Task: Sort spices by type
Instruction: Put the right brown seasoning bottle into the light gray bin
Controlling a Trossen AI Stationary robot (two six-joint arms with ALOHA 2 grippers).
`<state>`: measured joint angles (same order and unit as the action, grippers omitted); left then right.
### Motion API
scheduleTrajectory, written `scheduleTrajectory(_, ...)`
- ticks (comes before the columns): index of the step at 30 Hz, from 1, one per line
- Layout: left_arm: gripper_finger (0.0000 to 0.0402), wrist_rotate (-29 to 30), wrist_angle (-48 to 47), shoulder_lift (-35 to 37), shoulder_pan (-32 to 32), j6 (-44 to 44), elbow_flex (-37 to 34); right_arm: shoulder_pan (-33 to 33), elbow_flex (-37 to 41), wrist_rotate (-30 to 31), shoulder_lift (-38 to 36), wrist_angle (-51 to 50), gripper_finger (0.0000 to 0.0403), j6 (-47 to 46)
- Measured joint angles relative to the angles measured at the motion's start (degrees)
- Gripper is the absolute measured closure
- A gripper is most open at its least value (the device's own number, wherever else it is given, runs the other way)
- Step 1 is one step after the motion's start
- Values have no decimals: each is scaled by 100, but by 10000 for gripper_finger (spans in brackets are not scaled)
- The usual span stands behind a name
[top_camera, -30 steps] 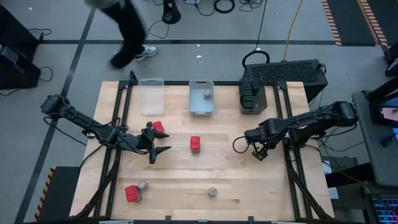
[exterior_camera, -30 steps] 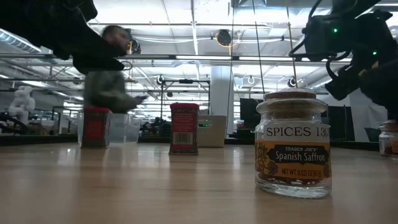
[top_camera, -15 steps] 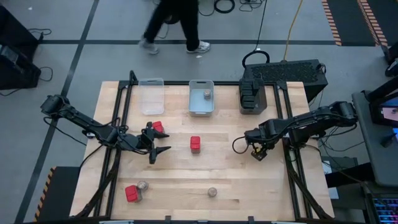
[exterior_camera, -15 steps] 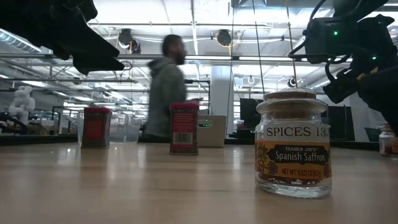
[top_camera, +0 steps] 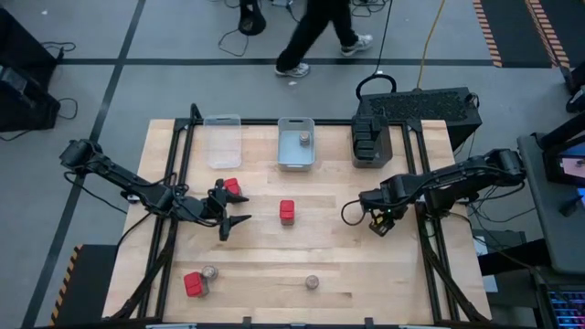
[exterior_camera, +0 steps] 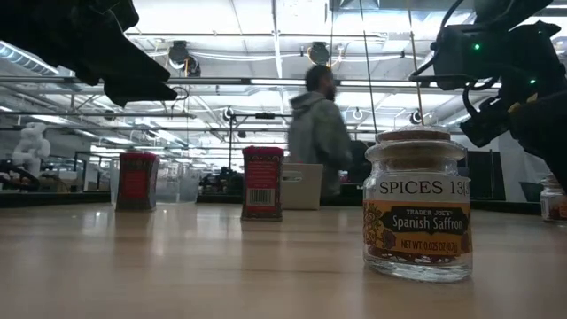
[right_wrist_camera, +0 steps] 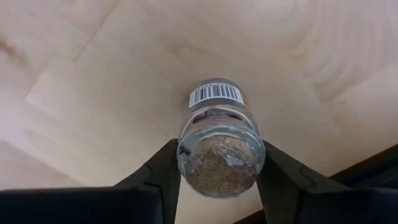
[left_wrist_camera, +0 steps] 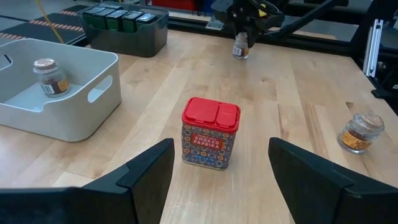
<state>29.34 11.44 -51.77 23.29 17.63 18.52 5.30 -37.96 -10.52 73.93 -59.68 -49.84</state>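
My right gripper (right_wrist_camera: 219,167) points down over a small glass jar (right_wrist_camera: 217,140) with a cork top, near the table's right edge, and is shut on it. The same jar (left_wrist_camera: 240,48) stands on the wood. My left gripper (left_wrist_camera: 221,180) is open at the left middle of the table (top_camera: 366,274), a red tin (left_wrist_camera: 210,132) standing a little ahead of its fingers, untouched. Another red tin (top_camera: 232,186) stands beside that gripper. At the near left are a third red tin (top_camera: 193,284) and a jar (top_camera: 210,272). A saffron jar (exterior_camera: 416,206) stands near the front edge. My right gripper pinches the jar at its cork-topped neck (right_wrist_camera: 186,155) between the two fingers (right_wrist_camera: 163,177), one on each side. The fingers come from above, pointing steeply down. The jar stands upright with its base on the table.
Three bins line the far edge: a clear one (top_camera: 222,140), a white one (top_camera: 281,157) holding a jar (top_camera: 303,139), and a dark one (top_camera: 370,142) holding dark blocks. A person (exterior_camera: 319,142) walks beyond the table's far side. Black frame rails run down both sides.
A person has walked along the floor beyond the table's far edge, from left to right. Both arms have kept their places.
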Motion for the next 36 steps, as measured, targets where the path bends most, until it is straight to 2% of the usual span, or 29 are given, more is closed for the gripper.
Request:
scheduleTrajectory(5, 135, 0, 2, 0, 0, 0, 0, 0, -248, -168, 6, 12, 257, -4)
scheduleTrajectory(10, 135, 0, 0, 0, 0, 0, 0, -50, -899, -119, 6, 16, 257, 22)
scheduleTrajectory(17, 135, 0, 2, 2, 0, 0, 0, -391, -2375, 827, 21, 255, 257, 533)
scheduleTrajectory(21, 135, 0, 2, 2, 0, 2, 0, -749, -3266, 1246, 230, 290, 257, 1148)
scheduleTrajectory(27, 135, 0, 2, 2, 0, 4, 0, -1440, -4627, 1327, 1191, 294, 257, 2515)
scheduleTrajectory(31, 135, 0, 2, 2, 0, 7, 0, -1935, -5534, 1034, 2133, 278, 256, 3553)
scheduleTrajectory(36, 135, 0, 2, 2, 0, 7, 0, -2531, -6610, 1027, 3326, 66, 252, 4557)
